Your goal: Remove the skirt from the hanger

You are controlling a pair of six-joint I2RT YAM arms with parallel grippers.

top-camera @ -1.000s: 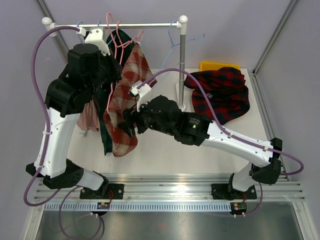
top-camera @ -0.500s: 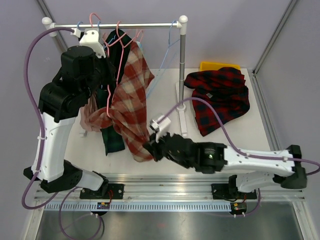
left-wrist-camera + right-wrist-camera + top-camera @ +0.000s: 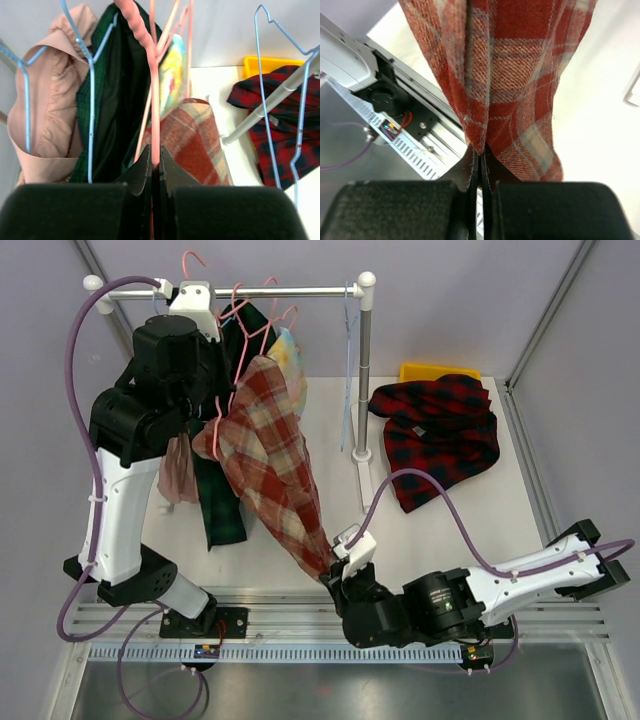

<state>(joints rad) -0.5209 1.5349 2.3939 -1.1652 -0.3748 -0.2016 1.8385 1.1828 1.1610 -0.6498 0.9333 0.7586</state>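
Across the top view, a white table is seen, with a silver metal clothes rail with white corner joints standing along its 11 to 12 o'clock edge. From that rail a red-and-cream plaid wool skirt is stretched diagonally toward 6 o'clock, its upper end carried on a pink wire hanger and its lower tip reaching the near table edge. A crumpled dark-red-and-black checked garment is laid on the table at 2 o'clock, well apart from the skirt. A dark green garment and a pale pink-beige garment are hung just beside the skirt, on its 9 o'clock side. A yellow tray is seen at 1 o'clock, just behind the checked garment. A light-blue wire hanger is hung near the rail's right post. The left gripper is clenched on the pink hanger's wire, and the right gripper is clamped on the skirt's lower tip.
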